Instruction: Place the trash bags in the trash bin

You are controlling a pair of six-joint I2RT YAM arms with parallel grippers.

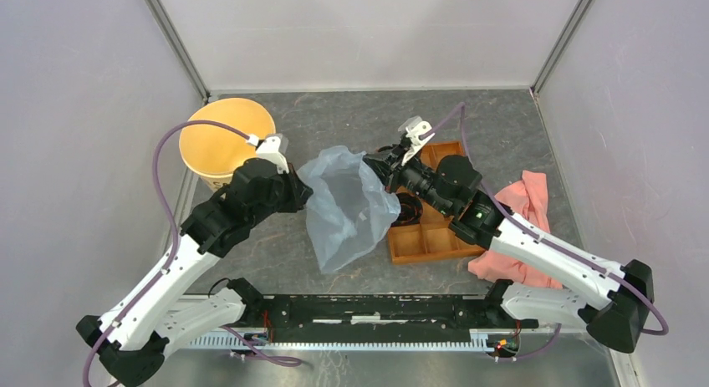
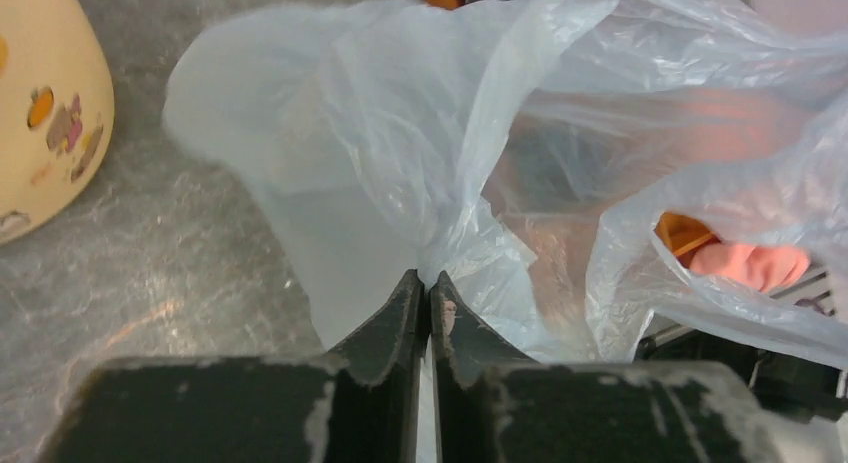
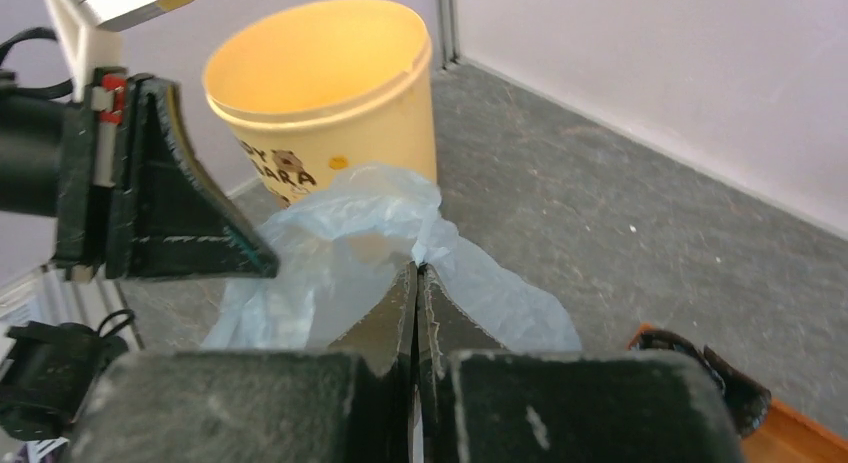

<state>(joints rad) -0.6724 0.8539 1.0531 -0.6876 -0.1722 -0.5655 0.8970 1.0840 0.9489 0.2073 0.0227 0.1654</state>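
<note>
Pale trash bag (image 1: 347, 207) between closed fingers (image 2: 393, 323)

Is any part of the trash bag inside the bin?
No, the bin shows bare inside and the trash bag is beside it between left pincer and right pincer.

The bag (image 2: 400, 133) is thin, see-through plastic, all crinkles with a soft sheen, and the bucket (image 3: 330, 93) looks like smooth, satin plastic with a printed side. The table (image 1: 334, 111) is a mottled grey, stone-look sheet with a slight shine. The cloth (image 1: 522, 207) is soft pink fabric, and the tray (image 1: 418, 236) is matt orange-brown wood.
</note>
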